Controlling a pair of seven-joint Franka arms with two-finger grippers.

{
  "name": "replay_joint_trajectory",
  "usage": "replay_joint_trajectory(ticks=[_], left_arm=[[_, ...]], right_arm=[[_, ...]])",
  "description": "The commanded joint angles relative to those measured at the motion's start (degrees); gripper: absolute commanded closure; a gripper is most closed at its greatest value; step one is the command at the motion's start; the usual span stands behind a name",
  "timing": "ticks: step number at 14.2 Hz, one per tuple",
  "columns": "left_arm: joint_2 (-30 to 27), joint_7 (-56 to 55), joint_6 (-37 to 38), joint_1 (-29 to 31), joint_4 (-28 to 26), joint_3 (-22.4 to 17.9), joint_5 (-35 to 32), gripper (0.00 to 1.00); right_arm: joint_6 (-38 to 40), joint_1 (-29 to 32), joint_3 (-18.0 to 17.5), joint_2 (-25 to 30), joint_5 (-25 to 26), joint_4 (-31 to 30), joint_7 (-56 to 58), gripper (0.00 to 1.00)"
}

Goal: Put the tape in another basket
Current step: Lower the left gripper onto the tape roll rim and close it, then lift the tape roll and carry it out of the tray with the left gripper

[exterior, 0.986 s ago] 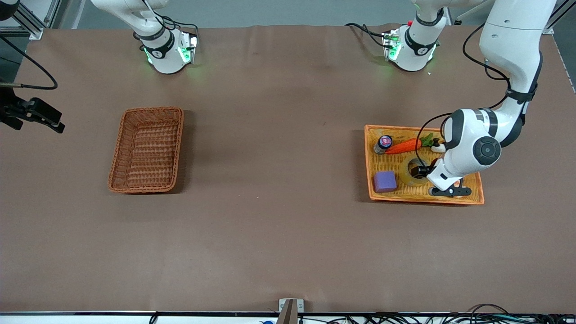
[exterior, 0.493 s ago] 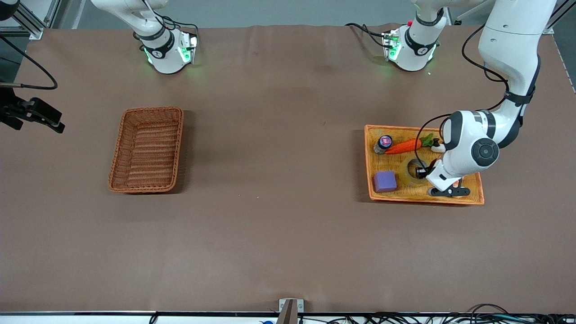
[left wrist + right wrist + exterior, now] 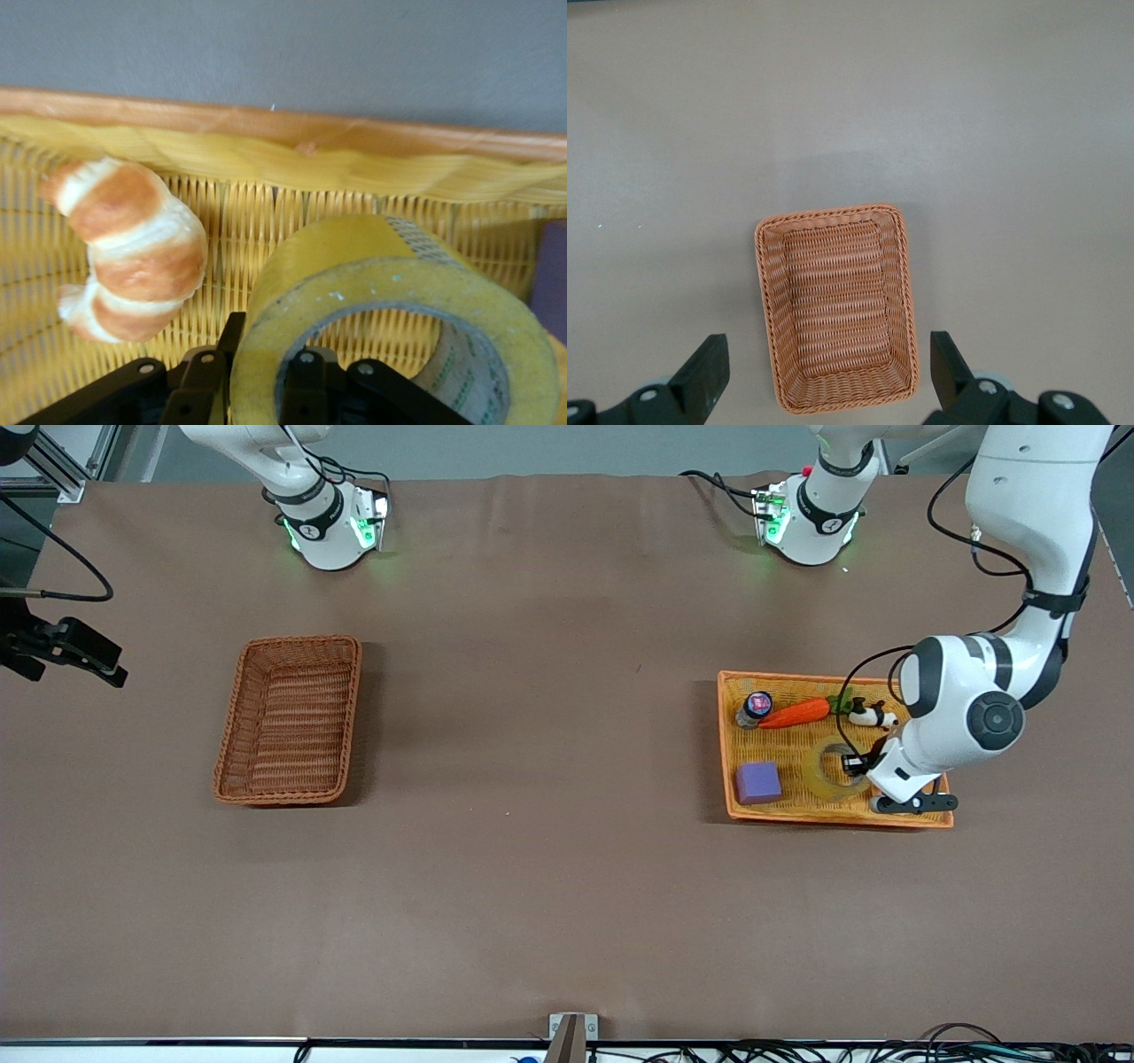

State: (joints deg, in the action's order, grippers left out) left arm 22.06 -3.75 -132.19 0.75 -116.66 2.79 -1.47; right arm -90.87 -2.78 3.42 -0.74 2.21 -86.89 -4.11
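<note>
The yellowish tape roll (image 3: 834,772) lies in the orange-rimmed yellow tray (image 3: 725,744), toward the left arm's end of it. My left gripper (image 3: 856,764) is down in the tray and shut on the roll's wall. In the left wrist view one finger is outside the tape (image 3: 390,292) and one is inside its hole, at my left gripper (image 3: 262,372). The reddish-brown wicker basket (image 3: 291,717) sits empty at the right arm's end. My right gripper (image 3: 826,352) waits open, high over the basket (image 3: 837,305).
The tray also holds a purple block (image 3: 758,782), a toy carrot (image 3: 795,713), a small jar (image 3: 755,707), a black-and-white figure (image 3: 873,715) and a croissant (image 3: 133,252) beside the tape. The tray's rim (image 3: 266,119) rises close by the tape.
My left gripper has shifted toward the left arm's end of the tray, and the tape has moved with it. The right arm has not moved.
</note>
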Motion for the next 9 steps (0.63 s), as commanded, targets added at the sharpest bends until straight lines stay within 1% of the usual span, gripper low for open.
replay_joint_trajectory(ticks=[1, 3, 5, 7, 8, 9], left_arm=[[-1.4, -0.8, 9.5, -0.3, 7.3, 1.8, -1.0, 0.99], [-1.0, -1.2, 15.7, -0.7, 12.8, 4.3, -1.0, 0.99], [-0.4, -1.3, 18.8, -0.8, 16.4, 6.9, -1.0, 0.98], [0.3, -2.9, 19.9, -1.1, 18.0, 9.8, -1.0, 0.97], [1.0, -5.5, 19.9, -2.1, 18.3, 11.4, -1.1, 0.96], [2.5, -9.0, 19.9, -3.8, 19.7, 12.2, -1.2, 0.96]], right_arm=[[0.1, 0.5, -0.3, -0.3, -0.5, 0.6, 0.6, 0.00], [0.1, 0.5, -0.3, -0.3, -0.4, 0.6, 0.6, 0.00], [0.1, 0.7, -0.3, -0.3, -0.4, 0.7, 0.6, 0.00], [0.0, 0.6, -0.3, -0.3, -0.5, 0.6, 0.6, 0.00], [0.1, 0.3, -0.3, -0.3, -0.4, 0.7, 0.5, 0.00], [0.1, 0.2, -0.4, -0.3, -0.4, 0.7, 0.5, 0.00]])
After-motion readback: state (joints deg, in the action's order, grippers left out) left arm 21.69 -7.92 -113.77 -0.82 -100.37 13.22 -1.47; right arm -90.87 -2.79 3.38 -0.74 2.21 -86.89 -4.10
